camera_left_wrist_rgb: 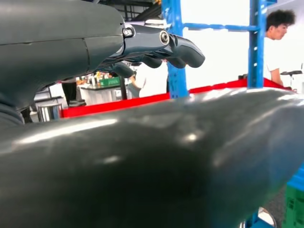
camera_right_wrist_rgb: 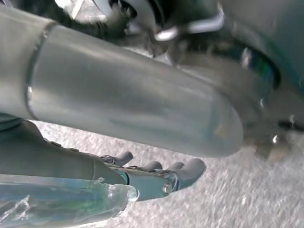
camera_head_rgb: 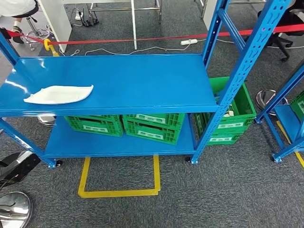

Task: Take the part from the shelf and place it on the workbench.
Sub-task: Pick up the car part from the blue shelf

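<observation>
The left hand (camera_left_wrist_rgb: pixel 161 45) has dark grey, glossy fingers with rounded tips, joined by a small silver screw at the knuckle, behind a broad smooth dark grey cover. The right hand (camera_right_wrist_rgb: pixel 157 175) shows the same dark fingers with a silver screw at the hinge, thin black cables along them, under a brushed silver tubular arm.

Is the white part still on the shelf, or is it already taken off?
Still on the shelf. The white part lies flat on the top board of the blue shelf, near its left end, with no hand touching it.
</observation>
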Controlling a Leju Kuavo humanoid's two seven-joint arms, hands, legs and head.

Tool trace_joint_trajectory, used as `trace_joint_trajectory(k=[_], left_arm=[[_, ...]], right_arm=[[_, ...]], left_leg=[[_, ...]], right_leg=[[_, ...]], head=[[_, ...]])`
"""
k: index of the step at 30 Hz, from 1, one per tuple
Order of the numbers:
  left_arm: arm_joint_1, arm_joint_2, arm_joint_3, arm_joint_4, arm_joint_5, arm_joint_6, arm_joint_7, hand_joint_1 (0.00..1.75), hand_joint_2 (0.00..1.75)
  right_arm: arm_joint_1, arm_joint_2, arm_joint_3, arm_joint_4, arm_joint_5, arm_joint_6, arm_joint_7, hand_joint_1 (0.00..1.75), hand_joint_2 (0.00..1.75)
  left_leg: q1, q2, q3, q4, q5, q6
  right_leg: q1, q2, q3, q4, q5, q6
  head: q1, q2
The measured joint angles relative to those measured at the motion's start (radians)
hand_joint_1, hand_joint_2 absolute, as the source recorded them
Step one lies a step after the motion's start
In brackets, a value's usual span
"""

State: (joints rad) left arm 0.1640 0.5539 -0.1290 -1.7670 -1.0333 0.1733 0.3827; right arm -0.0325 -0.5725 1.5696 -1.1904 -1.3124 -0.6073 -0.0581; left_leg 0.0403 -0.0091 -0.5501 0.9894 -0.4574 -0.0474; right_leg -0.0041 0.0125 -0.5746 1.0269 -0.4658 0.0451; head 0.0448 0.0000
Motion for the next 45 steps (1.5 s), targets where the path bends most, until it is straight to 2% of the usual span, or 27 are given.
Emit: trace_joint_trajectory(k=[2, 4, 5, 7, 8, 9, 10, 12, 13, 14, 15, 16, 18, 19, 20, 23, 27, 28, 32, 39, 45], left_arm=[[0.001, 0.0, 0.0, 0.0, 0.0, 0.0, 0.0, 0.0, 0.0], [0.0, 0.003, 0.001, 0.0, 0.0, 0.0, 0.001, 0.0, 0.0], [0.001, 0.004, 0.001, 0.0, 0.0, 0.0, 0.002, 0.0, 0.0], [0.004, 0.006, 0.001, 0.0, 0.0, 0.0, 0.002, 0.0, 0.0], [0.006, 0.006, 0.0, 0.0, 0.0, 0.0, 0.003, 0.0, 0.0], [0.008, 0.006, 0.0, 0.0, 0.0, 0.0, 0.003, 0.0, 0.0], [0.008, 0.006, 0.0, 0.0, 0.0, 0.0, 0.003, 0.0, 0.0], [0.009, 0.006, 0.0, 0.0, 0.0, 0.0, 0.003, 0.0, 0.0], [0.008, 0.006, 0.001, 0.0, 0.0, 0.0, 0.003, 0.0, 0.0], [0.008, 0.006, 0.0, 0.0, 0.0, 0.0, 0.003, 0.0, 0.0], [0.009, 0.006, 0.0, 0.0, 0.0, 0.0, 0.003, 0.0, 0.0], [0.009, 0.006, 0.0, 0.0, 0.0, 0.0, 0.003, 0.0, 0.0], [0.011, 0.006, 0.0, 0.0, 0.0, 0.0, 0.003, 0.0, 0.0], [0.011, 0.006, -0.001, 0.0, 0.0, 0.0, 0.003, 0.0, 0.0], [0.011, 0.006, -0.001, 0.0, 0.0, 0.0, 0.003, 0.0, 0.0], [0.011, 0.006, -0.001, 0.0, 0.0, 0.0, 0.003, 0.0, 0.0], [0.011, 0.006, 0.0, 0.0, 0.0, 0.001, 0.004, 0.0, 0.0], [0.011, 0.006, 0.0, 0.0, 0.0, 0.002, 0.004, 0.0, 0.0], [0.011, 0.006, 0.0, 0.0, 0.0, 0.002, 0.004, 0.0, 0.0], [0.011, 0.006, 0.001, 0.0, 0.0, 0.002, 0.004, 0.0, 0.0], [0.011, 0.006, 0.005, 0.0, 0.002, 0.006, 0.004, 0.0, 0.0]], right_arm=[[0.001, 0.0, 0.0, 0.0, 0.001, 0.0, 0.0, 0.0, 0.0], [0.001, 0.0, 0.0, 0.0, 0.002, 0.0, 0.001, 0.0, 0.0], [0.001, 0.0, 0.0, 0.0, 0.002, 0.0, 0.001, 0.0, 0.0], [0.001, 0.0, 0.0, 0.0, 0.003, 0.0, 0.0, 0.0, 0.0], [0.001, 0.0, 0.0, 0.0, 0.003, 0.0, 0.0, 0.0, 0.0], [0.001, 0.0, 0.0, 0.0, 0.003, 0.0, 0.0, 0.0, 0.0], [0.001, 0.0, 0.0, 0.0, 0.003, 0.0, 0.001, 0.0, 0.0], [0.001, 0.0, 0.0, 0.0, 0.003, 0.0, 0.001, 0.0, 0.0], [0.001, 0.0, 0.0, 0.0, 0.003, 0.0, 0.001, 0.0, 0.0], [0.001, 0.0, 0.0, 0.0, 0.003, 0.0, 0.001, 0.0, 0.0], [0.001, 0.0, 0.0, 0.0, 0.003, 0.0, 0.001, 0.0, 0.0], [0.001, -0.001, 0.0, 0.0, 0.004, 0.0, 0.001, 0.0, 0.0], [0.001, -0.001, 0.0, 0.0, 0.004, 0.0, 0.001, 0.0, 0.0], [0.001, -0.001, 0.0, 0.0, 0.004, 0.0, 0.001, 0.0, 0.0], [0.001, -0.001, 0.0, 0.0, 0.004, 0.0, 0.001, 0.0, 0.0], [0.001, -0.001, 0.0, 0.0, 0.004, 0.0, 0.001, 0.0, 0.0], [0.001, -0.001, 0.0, 0.0, 0.004, -0.001, 0.001, 0.0, 0.0], [0.001, -0.001, 0.0, 0.0, 0.004, -0.001, 0.001, 0.0, 0.0], [0.001, -0.001, 0.0, 0.0, 0.004, -0.001, 0.001, 0.0, 0.0], [0.001, -0.001, 0.0, 0.0, 0.004, -0.001, 0.001, 0.0, 0.0], [0.001, -0.001, 0.0, -0.001, 0.004, -0.002, 0.001, 0.0, 0.0]], left_leg=[[0.002, 0.0, 0.006, -0.013, 0.004, -0.014], [0.001, 0.003, -0.008, 0.021, -0.019, -0.019], [-0.001, 0.004, -0.034, 0.073, -0.046, -0.019], [-0.007, 0.005, -0.11, 0.214, -0.103, -0.018], [-0.009, 0.005, -0.14, 0.263, -0.113, -0.017], [-0.01, 0.005, -0.153, 0.276, -0.102, -0.015], [-0.011, 0.005, -0.147, 0.251, -0.074, -0.012], [-0.013, 0.006, -0.089, 0.122, 0.001, -0.007], [-0.013, 0.006, -0.061, 0.061, 0.024, -0.005], [-0.013, 0.006, -0.042, 0.019, 0.036, -0.002], [-0.012, 0.006, -0.035, 0.002, 0.035, -0.002], [-0.012, 0.005, -0.034, -0.002, 0.033, -0.001], [-0.013, 0.003, -0.033, -0.002, 0.032, -0.001], [-0.014, 0.002, -0.033, -0.002, 0.032, 0.001], [-0.014, 0.002, -0.033, -0.002, 0.031, 0.004], [-0.015, 0.001, -0.032, -0.001, 0.029, 0.009], [-0.017, 0.001, -0.033, 0.0, 0.028, 0.013], [-0.017, 0.001, -0.033, 0.0, 0.028, 0.013], [-0.017, 0.001, -0.032, -0.001, 0.029, 0.015], [-0.015, 0.001, -0.032, -0.003, 0.032, 0.014], [-0.021, 0.001, -0.032, -0.003, 0.028, 0.024]], right_leg=[[0.002, 0.0, 0.006, -0.011, 0.005, -0.022], [0.0, -0.001, 0.014, -0.025, 0.011, -0.041], [-0.001, -0.002, 0.017, -0.029, 0.012, -0.048], [0.001, -0.003, 0.019, -0.03, 0.01, -0.055], [0.003, -0.003, 0.02, -0.03, 0.009, -0.056], [0.004, -0.003, 0.022, -0.03, 0.007, -0.057], [0.004, -0.003, 0.026, -0.03, 0.005, -0.056], [0.006, -0.002, 0.034, -0.028, -0.002, -0.051], [0.008, -0.001, 0.035, -0.024, -0.008, -0.046], [0.011, 0.0, 0.034, -0.02, -0.012, -0.042], [0.014, 0.0, 0.03, -0.017, -0.017, -0.044], [0.016, 0.0, 0.027, -0.016, -0.02, -0.052], [0.017, -0.001, 0.026, -0.019, -0.022, -0.078], [0.018, -0.002, 0.028, -0.022, -0.021, -0.086], [0.018, -0.002, 0.029, -0.024, -0.019, -0.087], [0.017, -0.002, 0.033, -0.032, -0.013, -0.072], [0.014, -0.002, 0.038, -0.039, -0.012, -0.035], [0.013, -0.002, 0.04, -0.039, -0.012, -0.03], [0.013, -0.002, 0.045, -0.038, -0.011, -0.026], [0.015, -0.002, 0.042, -0.036, -0.012, -0.027], [0.009, -0.002, 0.043, -0.038, -0.012, -0.02]], head=[[-0.001, 0.0], [-0.003, 0.0], [-0.005, 0.0], [-0.006, 0.0], [-0.006, 0.0], [-0.006, 0.0], [-0.006, 0.0], [-0.006, 0.0], [-0.007, 0.0], [-0.006, 0.0], [-0.007, 0.0], [-0.006, 0.0], [-0.005, 0.0], [-0.005, 0.0], [-0.005, 0.0], [-0.005, 0.0], [-0.005, 0.0], [-0.006, 0.0], [-0.006, 0.0], [-0.006, 0.0], [-0.006, 0.0]])
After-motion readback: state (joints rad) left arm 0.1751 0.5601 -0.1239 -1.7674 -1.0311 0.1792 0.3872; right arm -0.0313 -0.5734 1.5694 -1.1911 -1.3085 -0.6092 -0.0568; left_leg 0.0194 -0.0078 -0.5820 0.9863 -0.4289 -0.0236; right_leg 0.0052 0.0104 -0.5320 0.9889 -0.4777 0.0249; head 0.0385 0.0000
